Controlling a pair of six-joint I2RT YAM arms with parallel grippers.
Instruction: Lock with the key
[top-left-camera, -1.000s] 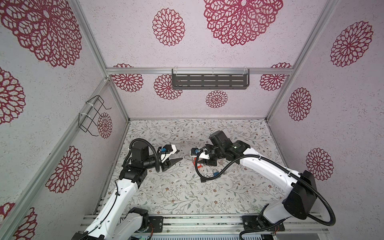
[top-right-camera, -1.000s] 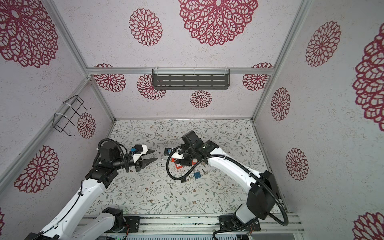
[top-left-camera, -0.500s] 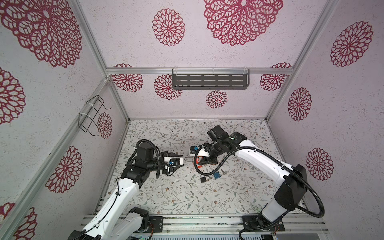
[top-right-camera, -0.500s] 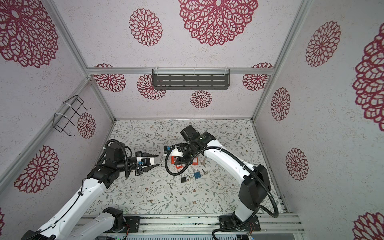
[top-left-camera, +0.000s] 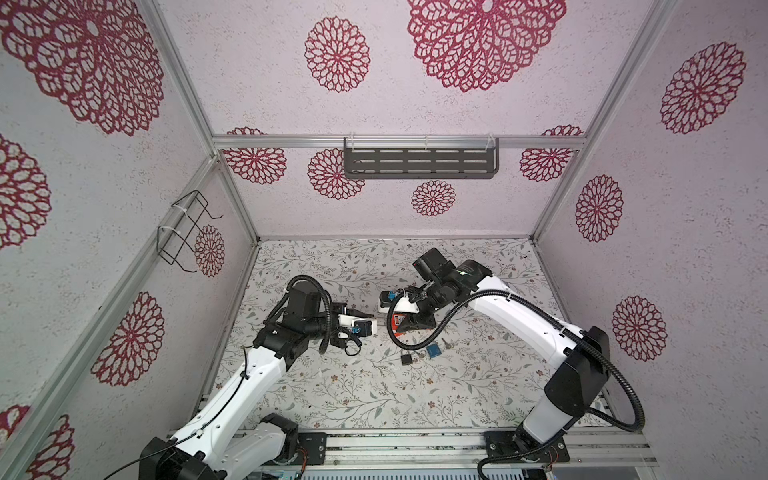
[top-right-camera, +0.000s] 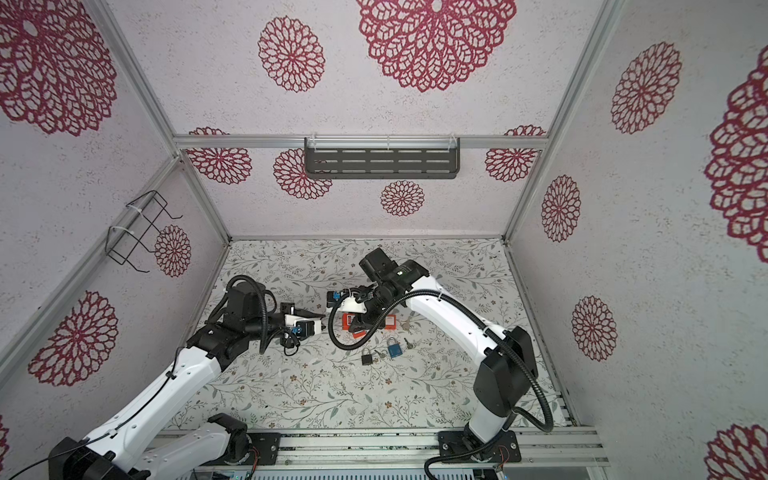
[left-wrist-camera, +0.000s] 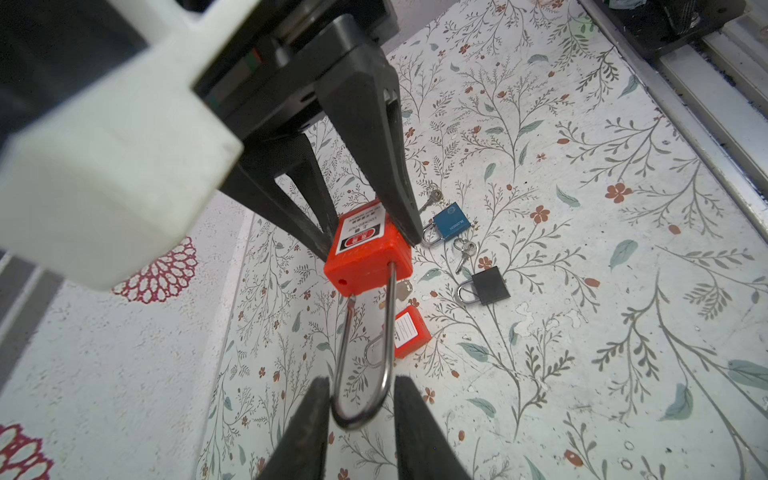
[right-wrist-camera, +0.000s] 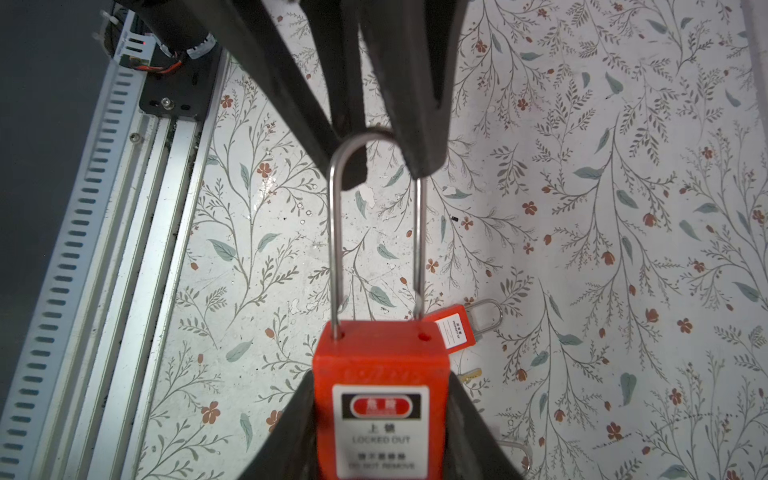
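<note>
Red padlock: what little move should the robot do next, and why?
Probably the left gripper should pinch the shackle at its bend and push it toward the red padlock, which the right gripper holds by its body. One shackle leg sits outside its hole, so the lock looks open.

R arm (top-left-camera: 519, 316) comes in from right of red padlock (left-wrist-camera: 365, 266), elbow bent, wrist angled down; R end effector (right-wrist-camera: 380, 382) clamped on padlock body; L arm (top-left-camera: 249, 374) extends from opposite side; L end effector (left-wrist-camera: 360, 384) narrowed, fingers (left-wrist-camera: 307, 415) straddling shackle (left-wrist-camera: 388, 316) bow; firm pinch unclear.
</note>
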